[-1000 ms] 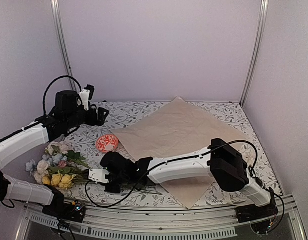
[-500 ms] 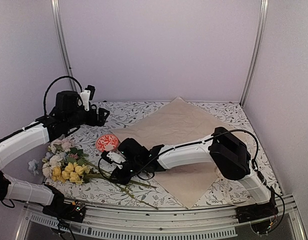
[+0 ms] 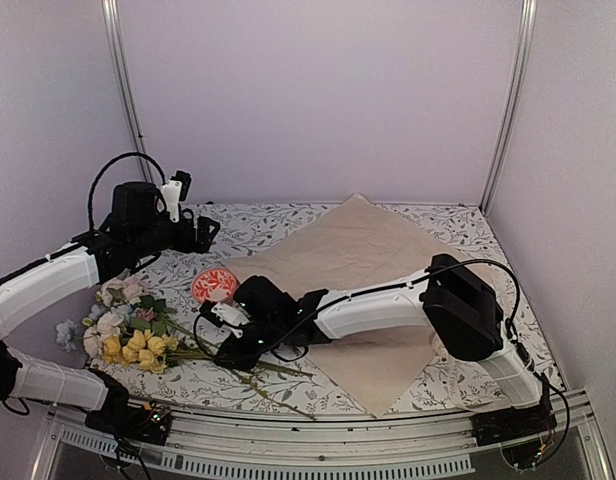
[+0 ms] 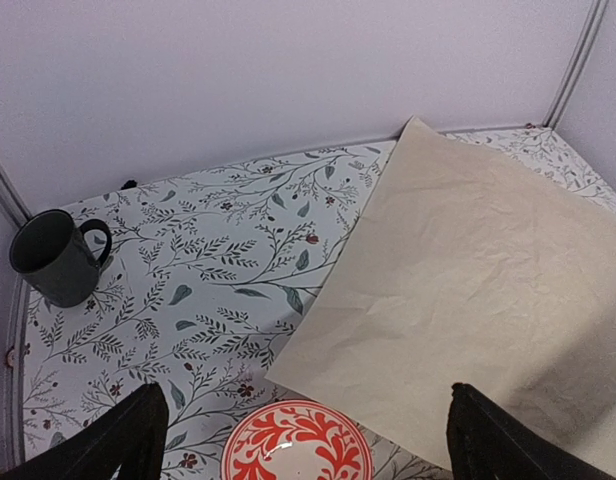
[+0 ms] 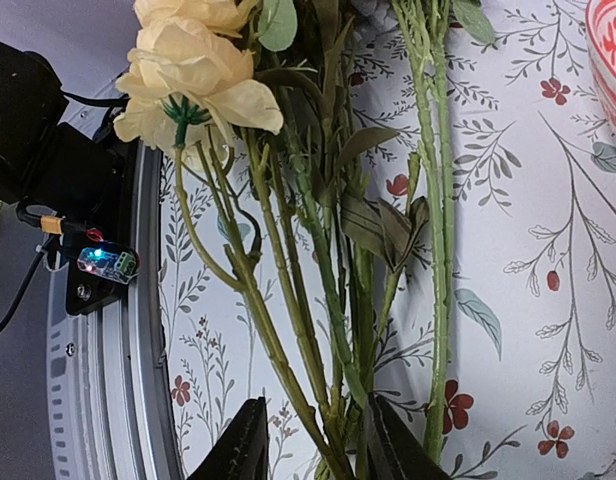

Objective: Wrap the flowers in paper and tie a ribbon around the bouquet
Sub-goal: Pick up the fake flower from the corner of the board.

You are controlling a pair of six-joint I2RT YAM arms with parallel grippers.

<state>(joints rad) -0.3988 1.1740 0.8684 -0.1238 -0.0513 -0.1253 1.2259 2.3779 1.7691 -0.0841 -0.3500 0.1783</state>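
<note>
Your right gripper (image 3: 231, 345) hangs low over the near-left part of the table (image 3: 278, 225), its jaws partly apart and straddling the green stems of the flowers (image 3: 128, 335) without clamping them; the wrist view shows a gap on one side of the stems between its fingers (image 5: 246, 445). The flowers lie flat by the table's near-left corner, the yellow, pink and white blooms toward the left edge and the stems running right along the near edge. The paper (image 3: 368, 260) lies spread flat across the middle and right of the table, one corner pointing at the far edge and another at the near edge, with your right arm reaching over its near-left side. A red-and-white dish (image 3: 214, 286) sits just beside the paper's left corner, between it and the blooms. Your left gripper (image 3: 206, 232) is raised above the far-left part of the table, its jaws wide apart and holding nothing. A dark mug (image 4: 56, 258) stands upright near the far-left corner.
</note>
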